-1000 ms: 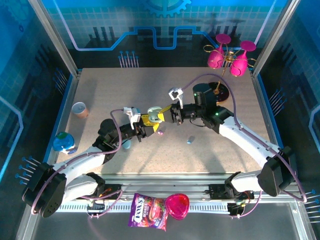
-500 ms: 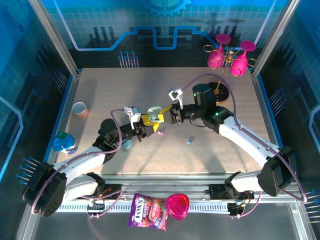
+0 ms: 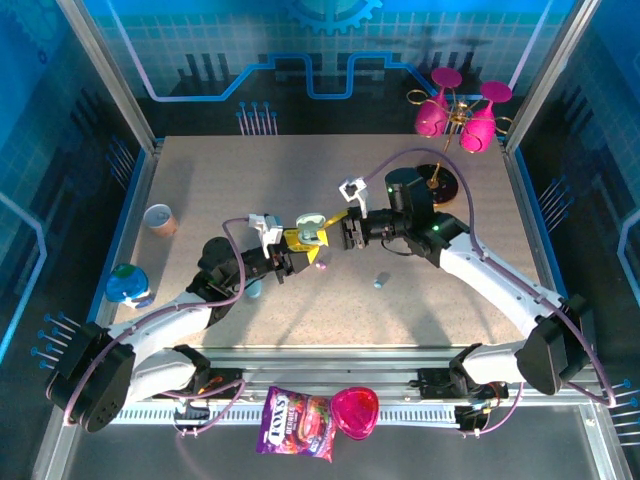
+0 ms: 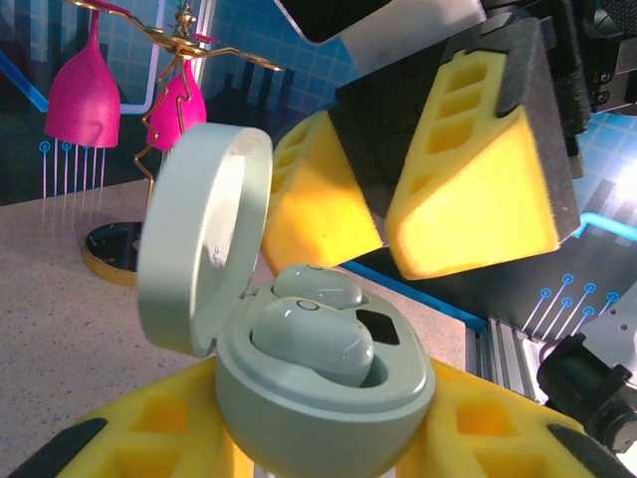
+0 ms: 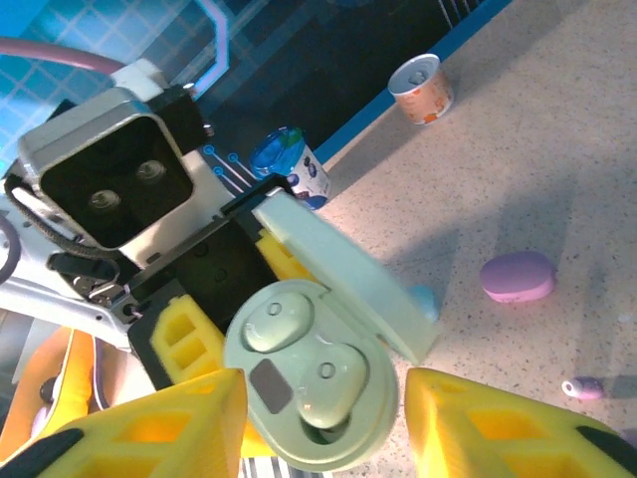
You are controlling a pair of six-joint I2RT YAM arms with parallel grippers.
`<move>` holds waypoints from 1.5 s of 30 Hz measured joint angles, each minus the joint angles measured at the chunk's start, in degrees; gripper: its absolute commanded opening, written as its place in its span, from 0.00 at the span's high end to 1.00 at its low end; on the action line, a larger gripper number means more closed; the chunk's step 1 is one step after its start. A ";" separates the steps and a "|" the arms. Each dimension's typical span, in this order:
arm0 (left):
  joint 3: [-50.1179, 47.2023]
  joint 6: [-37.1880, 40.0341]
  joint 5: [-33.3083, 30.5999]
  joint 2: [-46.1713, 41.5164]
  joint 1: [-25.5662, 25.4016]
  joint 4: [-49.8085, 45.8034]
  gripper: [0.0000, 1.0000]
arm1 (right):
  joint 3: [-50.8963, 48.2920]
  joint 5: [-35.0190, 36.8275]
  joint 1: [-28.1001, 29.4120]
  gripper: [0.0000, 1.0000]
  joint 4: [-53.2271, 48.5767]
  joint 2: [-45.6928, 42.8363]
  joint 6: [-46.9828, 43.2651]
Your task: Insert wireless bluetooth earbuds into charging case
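Mint-green case (image 4: 328, 423), one, clamped in the left gripper (image 3: 297, 245), seats two earbuds (image 4: 314, 339); the right gripper (image 5: 318, 418) stands parted, empty.

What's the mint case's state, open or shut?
Open: the lid stands hinged back from the case, baring two mint earbuds sitting in it.

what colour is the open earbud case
The case is pale mint green; the left wrist view shows it best.

Case (image 4: 328, 423) btm was cropped by left-wrist frame edge; right gripper (image 5: 318, 423) pads (image 5: 478, 433) were cut off at btm; small blue item (image 3: 379, 281) was too small to ID, top vw.
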 measured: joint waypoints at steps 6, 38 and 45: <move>0.07 1.31 0.20 0.00 -0.31 0.90 0.77 | -0.04 1.07 -0.20 0.28 -0.35 -1.60 -0.50; -1.25 13.77 -3.52 0.15 -0.35 2.78 0.77 | 11.85 10.08 0.70 0.20 -16.98 4.42 -1.68; -1.25 13.31 -4.85 3.50 -0.35 8.92 0.77 | 1.86 -1.27 -4.90 0.30 1.07 3.91 20.41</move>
